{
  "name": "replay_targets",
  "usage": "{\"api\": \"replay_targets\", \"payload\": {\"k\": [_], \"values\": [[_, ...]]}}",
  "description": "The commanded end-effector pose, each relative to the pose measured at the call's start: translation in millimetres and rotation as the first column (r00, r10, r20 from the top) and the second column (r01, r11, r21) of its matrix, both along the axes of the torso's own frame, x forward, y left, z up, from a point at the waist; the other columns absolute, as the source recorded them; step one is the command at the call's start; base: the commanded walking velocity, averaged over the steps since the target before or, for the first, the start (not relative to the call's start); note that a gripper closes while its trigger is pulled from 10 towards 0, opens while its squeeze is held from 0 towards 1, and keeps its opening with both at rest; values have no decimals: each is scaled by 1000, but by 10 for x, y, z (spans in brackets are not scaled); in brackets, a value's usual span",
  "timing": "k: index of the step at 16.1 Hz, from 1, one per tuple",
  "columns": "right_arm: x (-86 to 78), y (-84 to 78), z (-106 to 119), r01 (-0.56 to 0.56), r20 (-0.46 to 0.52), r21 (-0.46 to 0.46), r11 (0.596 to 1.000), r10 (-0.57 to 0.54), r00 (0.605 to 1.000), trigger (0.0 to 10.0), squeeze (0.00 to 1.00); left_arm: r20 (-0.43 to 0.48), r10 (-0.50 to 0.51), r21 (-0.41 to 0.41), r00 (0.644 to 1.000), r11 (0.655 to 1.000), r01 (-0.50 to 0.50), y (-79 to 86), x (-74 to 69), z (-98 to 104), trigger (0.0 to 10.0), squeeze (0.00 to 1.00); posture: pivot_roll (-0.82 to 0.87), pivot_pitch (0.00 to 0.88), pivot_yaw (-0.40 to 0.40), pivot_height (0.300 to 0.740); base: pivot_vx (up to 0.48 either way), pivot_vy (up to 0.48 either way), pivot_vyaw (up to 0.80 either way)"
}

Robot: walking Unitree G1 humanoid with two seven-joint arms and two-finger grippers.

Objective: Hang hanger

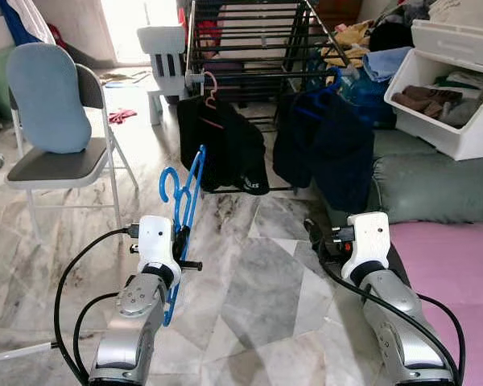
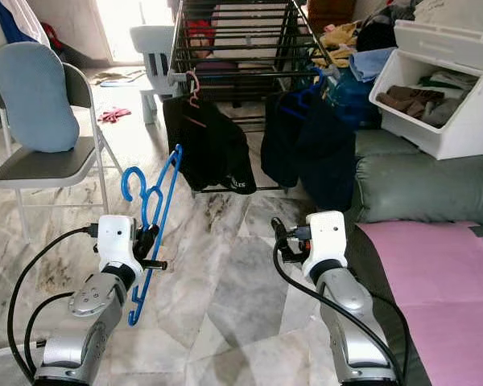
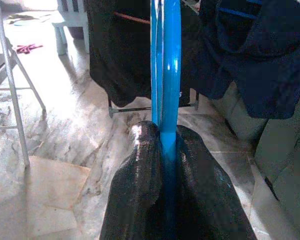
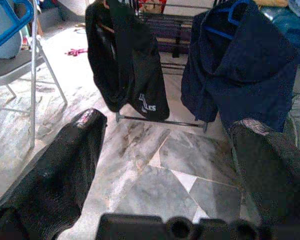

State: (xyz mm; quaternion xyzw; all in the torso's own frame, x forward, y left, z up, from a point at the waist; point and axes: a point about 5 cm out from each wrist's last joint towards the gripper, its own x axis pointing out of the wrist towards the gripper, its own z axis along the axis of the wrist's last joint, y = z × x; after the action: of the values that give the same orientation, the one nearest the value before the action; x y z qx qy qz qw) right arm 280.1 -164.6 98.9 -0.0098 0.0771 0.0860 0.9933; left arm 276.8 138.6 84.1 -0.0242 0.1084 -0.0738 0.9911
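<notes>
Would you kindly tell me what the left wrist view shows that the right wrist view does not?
Left wrist view alone: the left tool shut on the blue hanger, seen close. Right wrist view alone: the right tool open with nothing between its fingers, and the chair seat. Both share the black garment, the navy garment and the marble floor.

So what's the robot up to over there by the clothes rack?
The left gripper is shut on a blue hanger, held upright above the marble floor. The right gripper is open with nothing between its fingers. Ahead stands the drying rack, with a black garment and a navy one already hanging; the held hanger is not yet hung.
</notes>
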Motion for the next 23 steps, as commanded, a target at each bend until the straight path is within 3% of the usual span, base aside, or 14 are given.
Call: {"api": "replay_targets", "payload": {"k": [1,10,15,23], "values": [[13,6,-25,3,-15,-8,1000,-3,1000,10000,0,0,13,21,1000,1000,-14,11,27,17,10000,0,-81,0,0,740,0,0,0],[23,2,-37,20,-16,-4,1000,-20,1000,10000,0,-18,24,11,1000,1000,-24,54,30,-1,10000,0,-77,0,0,740,0,65,0],[26,6,-48,17,-26,-2,1000,-17,1000,10000,0,-15,-1,6,1000,1000,1,33,27,3,10000,0,-76,0,-1,740,0,463,-455],[40,22,-47,20,-22,1,1000,-20,1000,10000,0,-11,-29,5,1000,1000,29,19,41,27,10000,0,-74,0,6,740,0,480,0]]}}
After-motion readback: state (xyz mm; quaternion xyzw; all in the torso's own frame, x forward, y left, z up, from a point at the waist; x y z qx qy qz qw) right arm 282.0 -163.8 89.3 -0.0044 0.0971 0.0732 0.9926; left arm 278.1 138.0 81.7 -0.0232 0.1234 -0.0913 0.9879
